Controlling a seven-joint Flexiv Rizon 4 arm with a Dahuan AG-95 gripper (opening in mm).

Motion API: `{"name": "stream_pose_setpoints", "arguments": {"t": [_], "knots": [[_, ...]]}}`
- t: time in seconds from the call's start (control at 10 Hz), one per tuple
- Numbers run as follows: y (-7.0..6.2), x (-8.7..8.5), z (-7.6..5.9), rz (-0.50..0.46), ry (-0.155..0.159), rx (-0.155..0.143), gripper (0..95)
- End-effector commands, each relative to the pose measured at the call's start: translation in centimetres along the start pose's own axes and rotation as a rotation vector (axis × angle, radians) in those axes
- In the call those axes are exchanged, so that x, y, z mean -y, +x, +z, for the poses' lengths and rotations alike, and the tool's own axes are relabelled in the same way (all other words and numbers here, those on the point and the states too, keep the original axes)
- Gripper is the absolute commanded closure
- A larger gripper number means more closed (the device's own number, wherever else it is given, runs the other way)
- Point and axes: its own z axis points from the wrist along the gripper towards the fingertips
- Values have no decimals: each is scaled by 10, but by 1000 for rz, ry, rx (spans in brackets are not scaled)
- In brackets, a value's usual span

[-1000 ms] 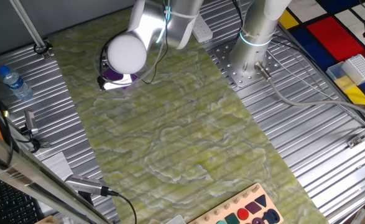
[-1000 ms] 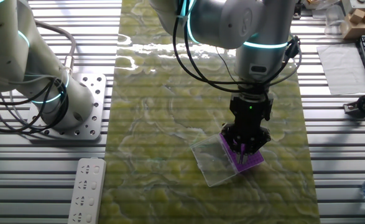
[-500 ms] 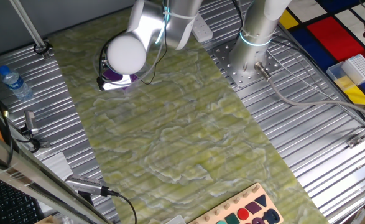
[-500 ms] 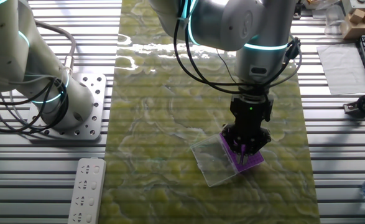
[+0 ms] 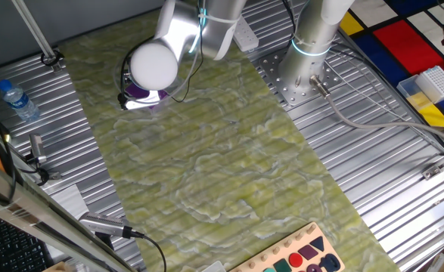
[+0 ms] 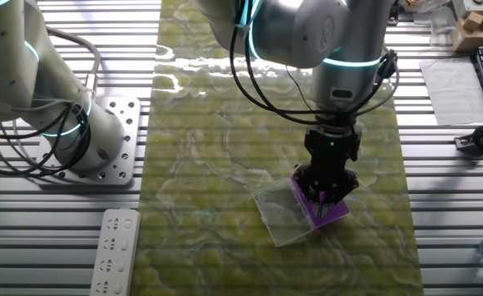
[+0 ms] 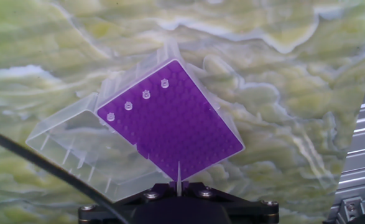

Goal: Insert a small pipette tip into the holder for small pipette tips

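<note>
No change vs 1 s ago: hand (image 6: 327, 200) clamps pipette tip (image 7: 178, 177), poised over purple holder (image 7: 170, 118), w/ insertion pending.

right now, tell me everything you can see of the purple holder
The purple holder is a flat square box, its top a fine grid of holes. Four clear tips sit in a row along one edge. A clear cover lies open beside it. It rests on the green mat. The gripper hovers above one corner, holding a thin tip over the grid.
</note>
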Motion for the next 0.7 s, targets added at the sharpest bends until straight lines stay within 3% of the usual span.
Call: {"name": "stream_pose_setpoints", "arguments": {"t": [0.1, 0.7], "knots": [[0, 0, 0, -1, 0, -1, 950], [-2, -1, 1, -8, -1, 1, 950]]}}
